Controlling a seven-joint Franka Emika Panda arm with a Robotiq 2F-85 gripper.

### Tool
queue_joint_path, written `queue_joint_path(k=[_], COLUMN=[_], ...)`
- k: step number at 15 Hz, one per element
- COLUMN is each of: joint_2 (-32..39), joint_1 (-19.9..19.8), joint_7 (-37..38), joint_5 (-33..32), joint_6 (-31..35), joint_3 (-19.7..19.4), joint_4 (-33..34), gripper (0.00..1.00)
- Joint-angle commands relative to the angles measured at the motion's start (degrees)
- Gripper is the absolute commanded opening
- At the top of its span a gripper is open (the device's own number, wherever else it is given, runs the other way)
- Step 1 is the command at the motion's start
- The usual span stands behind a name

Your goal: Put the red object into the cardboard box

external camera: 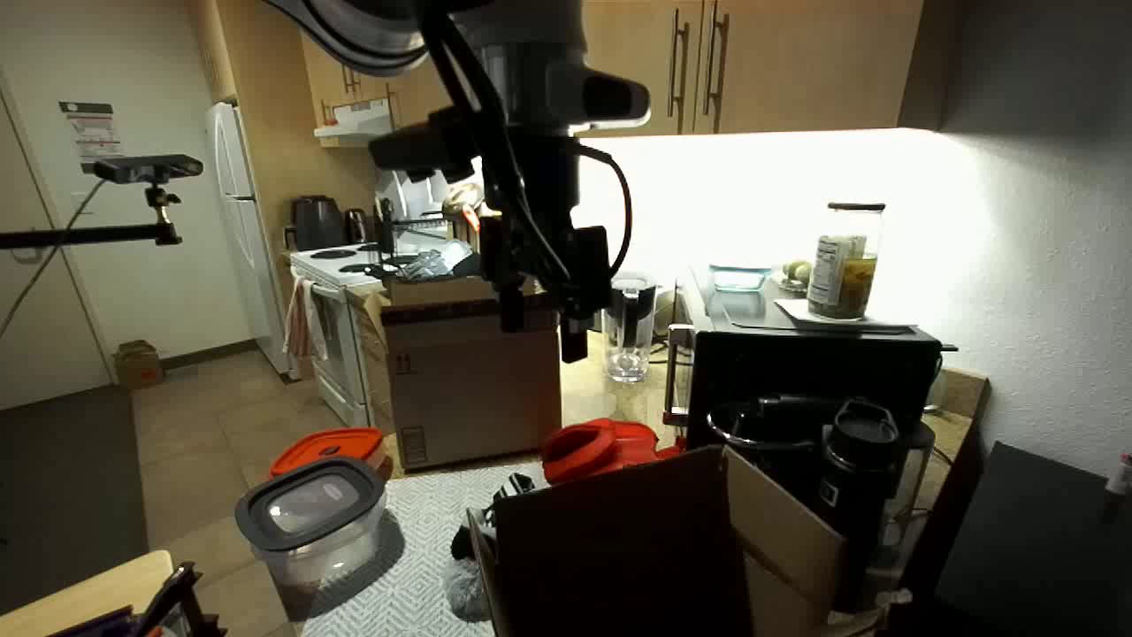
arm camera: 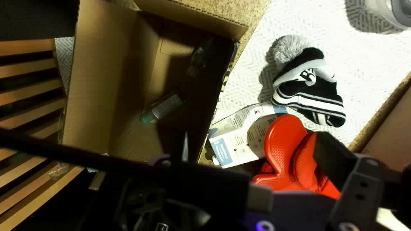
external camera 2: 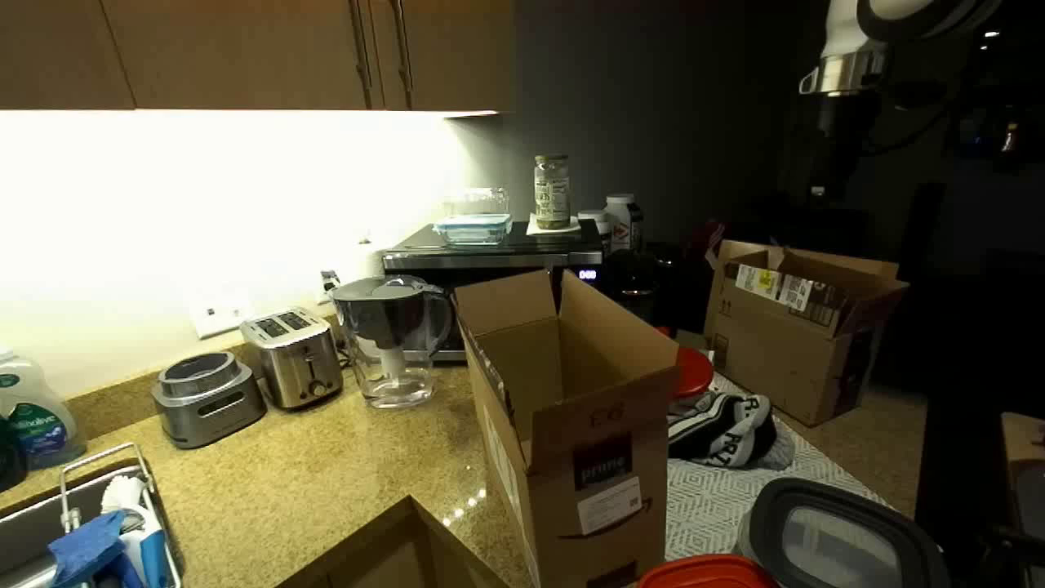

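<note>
The red object (external camera: 606, 449) is a rounded red-orange lump with a folded shape. It lies beside the open cardboard box (external camera: 610, 540), which looks dark in shadow. In an exterior view the red object (external camera 2: 694, 372) is partly hidden behind another carton, and the cardboard box (external camera 2: 767, 359) stands further back. In the wrist view the cardboard box (arm camera: 94, 83) opens at the left with a bottle (arm camera: 164, 106) inside. The red object (arm camera: 285, 147) lies at the lower right, partly covered by my gripper (arm camera: 297, 176). My gripper (external camera: 541, 329) is open and empty, above the red object and apart from it.
A Prime carton (external camera 2: 600, 441) stands on the counter. A white-blue carton (arm camera: 237, 138) lies between the box and the red object, and a black-and-white hat lies off to the side. A grey-lidded tub (external camera: 314, 509), a flatter red-lidded piece (external camera: 327, 449) and a pitcher (external camera 2: 392, 347) stand around.
</note>
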Motion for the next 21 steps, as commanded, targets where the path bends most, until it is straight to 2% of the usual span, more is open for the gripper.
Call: queue_joint_path(k=[1,13,21], joint_2=[0.1,0.3,1.8], joint_1=[-0.5,-0.4,1.1], joint_7=[-0.2,0.0,3.7], joint_5=[0.2,0.0,-0.8], joint_6=[-0.1,-0.2,2.5], joint_3=[0.4,0.6,4.8], joint_4=[0.1,-0.1,-4.9], gripper=[1.00,1.00,1.00])
